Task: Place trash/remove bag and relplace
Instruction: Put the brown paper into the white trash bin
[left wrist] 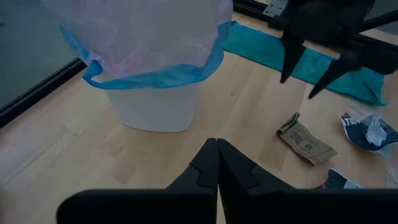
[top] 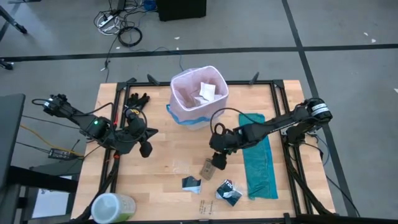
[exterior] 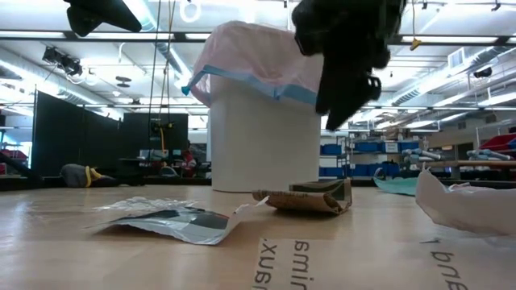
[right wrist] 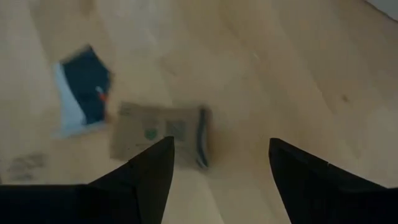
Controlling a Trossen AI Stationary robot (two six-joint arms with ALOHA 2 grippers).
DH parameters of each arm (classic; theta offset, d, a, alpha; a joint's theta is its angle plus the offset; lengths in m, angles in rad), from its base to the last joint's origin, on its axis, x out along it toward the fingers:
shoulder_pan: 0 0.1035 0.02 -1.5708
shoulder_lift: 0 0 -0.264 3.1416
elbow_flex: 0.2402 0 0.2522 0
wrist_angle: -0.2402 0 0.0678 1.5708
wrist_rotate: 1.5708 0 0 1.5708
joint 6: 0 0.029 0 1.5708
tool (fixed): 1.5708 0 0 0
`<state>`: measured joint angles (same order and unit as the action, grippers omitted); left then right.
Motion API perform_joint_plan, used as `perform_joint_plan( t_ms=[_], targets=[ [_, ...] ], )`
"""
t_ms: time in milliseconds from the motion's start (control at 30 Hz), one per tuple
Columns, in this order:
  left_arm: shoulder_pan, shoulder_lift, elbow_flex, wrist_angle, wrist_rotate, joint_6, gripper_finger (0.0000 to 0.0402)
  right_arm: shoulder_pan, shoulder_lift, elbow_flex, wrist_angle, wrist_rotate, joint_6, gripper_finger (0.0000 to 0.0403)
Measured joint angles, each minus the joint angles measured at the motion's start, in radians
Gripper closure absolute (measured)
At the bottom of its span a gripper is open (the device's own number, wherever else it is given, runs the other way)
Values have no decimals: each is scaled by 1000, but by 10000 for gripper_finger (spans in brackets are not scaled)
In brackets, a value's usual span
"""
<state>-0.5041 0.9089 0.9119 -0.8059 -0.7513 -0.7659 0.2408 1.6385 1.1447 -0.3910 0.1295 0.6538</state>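
Note:
A white bin stands at the table's far middle, lined with the pink bag (top: 198, 96), whose blue band folds over the rim. Crumpled white trash (top: 206, 91) lies inside it. More trash lies flat on the table near the front: a brown cardboard packet (top: 208, 168), a black-and-white packet (top: 191, 184) and another (top: 229, 191). My right gripper (right wrist: 217, 155) is open and hovers above the brown packet (right wrist: 158, 134), tilted downward and clear of it. My left gripper (left wrist: 217, 144) is shut and empty, raised over the table's left part.
A teal-green plastic bag (top: 260, 155) lies along the table's right side. A black glove (top: 138, 99) lies at the far left, and a white-lidded container (top: 112, 208) sits at the near left corner. A clear wrapper (top: 180, 165) lies left of the brown packet.

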Motion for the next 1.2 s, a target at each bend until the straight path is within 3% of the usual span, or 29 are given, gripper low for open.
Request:
perform_joint_plan(
  t_ms=[200,567,667,800,833,1000,1200],
  targets=[
    [0,0,0,0,0,-2,394,-1,33,-86,143,-7,3,154],
    [0,0,0,1,0,-4,394,-1,227,-81,256,-42,58,164],
    [0,0,0,1,0,-5,394,-1,234,-80,230,-34,87,210],
    [0,0,0,0,0,-5,394,-1,214,-83,195,-20,71,363],
    [0,0,0,0,0,-4,394,-1,207,-84,192,-21,63,381],
    [0,0,0,0,0,-1,394,2,154,-87,206,-36,94,400],
    [0,0,0,-1,0,4,394,26,-16,-86,253,-3,103,402]
  ],
)
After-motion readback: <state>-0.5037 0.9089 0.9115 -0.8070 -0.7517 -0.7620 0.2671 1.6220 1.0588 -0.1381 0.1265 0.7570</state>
